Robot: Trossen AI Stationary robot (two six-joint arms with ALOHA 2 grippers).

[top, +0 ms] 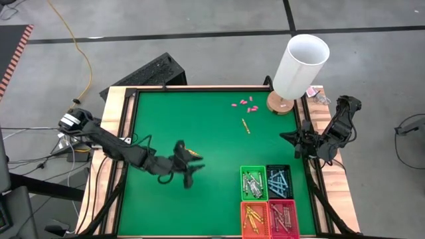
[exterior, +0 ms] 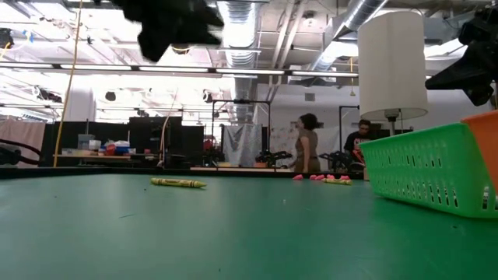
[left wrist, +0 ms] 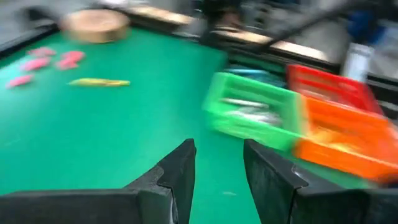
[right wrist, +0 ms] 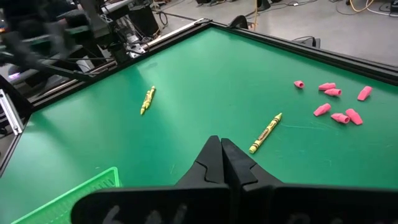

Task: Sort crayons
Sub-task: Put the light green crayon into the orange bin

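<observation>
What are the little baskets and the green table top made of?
The baskets look like hard, slightly shiny plastic: bright colours and walls of thin moulded slats with gaps. The table top looks like a matte green mat or felt-like sheet, flat with hardly any glare; which one is hard to tell.

Green basket (left wrist: 255, 115): seen side-on, contents unreadable.
Orange basket (exterior: 482, 144): cut off by edge.
Left gripper (exterior: 175, 27): dark blur, partly cropped above.

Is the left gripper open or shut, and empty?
Open and empty: the left gripper shows a clear gap between its fingers, nothing held.
</observation>
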